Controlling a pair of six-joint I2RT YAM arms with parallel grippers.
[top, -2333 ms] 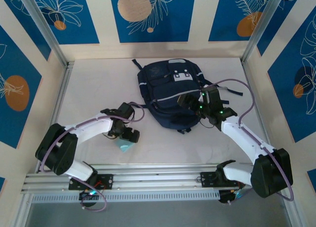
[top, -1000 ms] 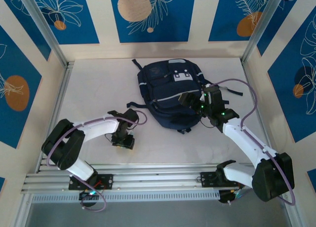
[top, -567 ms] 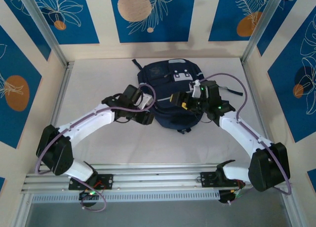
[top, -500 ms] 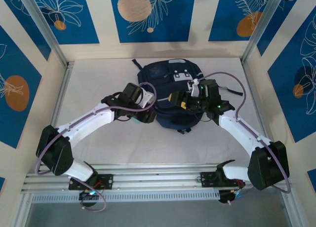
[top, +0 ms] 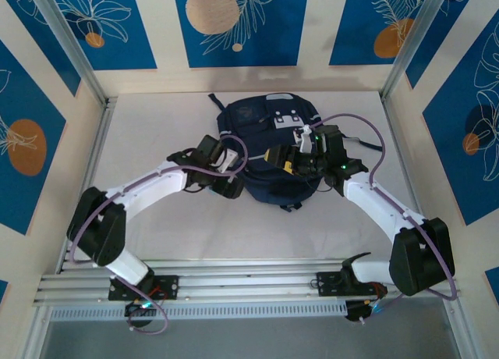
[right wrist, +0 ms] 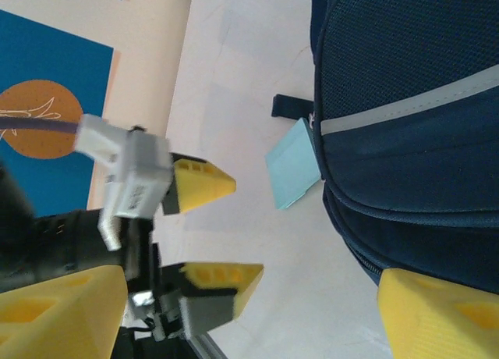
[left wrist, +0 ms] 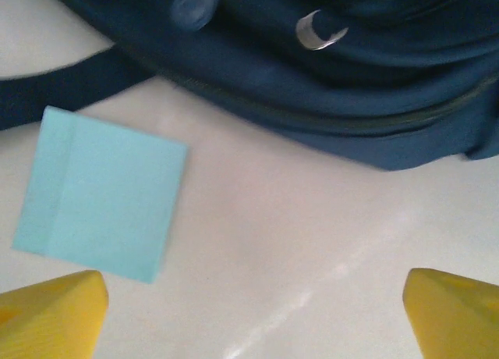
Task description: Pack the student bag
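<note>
Top external: we see the student bag (top: pixel 261 125) lying flat toward the far side of the table (top: pixel 156 133). The left gripper (top: pixel 228 187) is at its near left edge and the right gripper (top: pixel 281 161) is over its front.

Left wrist: our jaws stand wide apart, holding nothing. A pale blue paper square (left wrist: pixel 101 193) lies on the table just beside the bag.

Right wrist: these jaws also gape wide and empty, and the paper lies near the bag's edge.

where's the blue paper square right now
In the left wrist view the paper square lies flat on the table, left side, beside the backpack.
</note>
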